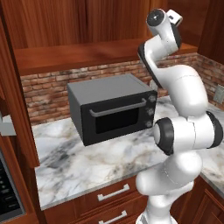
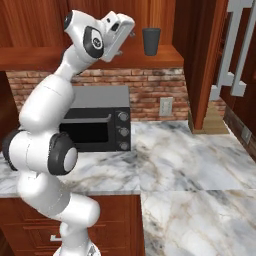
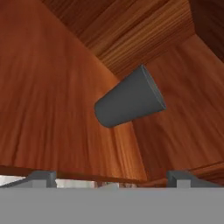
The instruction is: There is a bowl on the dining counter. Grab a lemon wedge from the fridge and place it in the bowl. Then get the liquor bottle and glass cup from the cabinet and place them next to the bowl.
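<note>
Grey glass cup (image 2: 151,41) stands upright, mouth up.

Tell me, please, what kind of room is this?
Most likely a home kitchen. A dark toaster oven stands on a marble wall counter in front of a brick backsplash, and a grey cup sits in an open wooden cabinet above.

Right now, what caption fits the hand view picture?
Open fingers point at a grey cup inside the wooden cabinet.
</note>
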You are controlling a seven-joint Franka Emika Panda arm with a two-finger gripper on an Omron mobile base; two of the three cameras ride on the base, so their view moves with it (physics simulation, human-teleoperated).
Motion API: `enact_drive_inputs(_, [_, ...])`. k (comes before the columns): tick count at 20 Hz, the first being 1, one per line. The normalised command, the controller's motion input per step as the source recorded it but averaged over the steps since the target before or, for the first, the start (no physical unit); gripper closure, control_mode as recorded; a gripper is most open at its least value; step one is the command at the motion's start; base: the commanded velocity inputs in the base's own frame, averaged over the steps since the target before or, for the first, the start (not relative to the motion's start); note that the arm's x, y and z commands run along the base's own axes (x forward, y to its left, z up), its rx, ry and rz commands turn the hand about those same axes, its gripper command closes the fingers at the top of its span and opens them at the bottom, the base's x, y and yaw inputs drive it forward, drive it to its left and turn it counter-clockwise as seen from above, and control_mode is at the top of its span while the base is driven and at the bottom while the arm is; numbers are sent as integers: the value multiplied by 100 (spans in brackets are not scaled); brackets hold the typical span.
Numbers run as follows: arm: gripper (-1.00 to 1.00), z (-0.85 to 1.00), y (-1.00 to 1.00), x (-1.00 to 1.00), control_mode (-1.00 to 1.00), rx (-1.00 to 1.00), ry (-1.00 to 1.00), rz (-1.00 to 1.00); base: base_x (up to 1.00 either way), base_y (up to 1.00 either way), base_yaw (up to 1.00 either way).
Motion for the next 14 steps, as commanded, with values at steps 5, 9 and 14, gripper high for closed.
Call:
enact_drive_inputs(5, [-100,12,-31,67,-100,-1,1,-10,0,0,0])
enact_drive_inputs(9, [-100,27,-14,52,-100,0,3,0,0,0,0])
enact_drive_inputs(14, [-100,37,-12,22,-100,0,5,0,0,0,0])
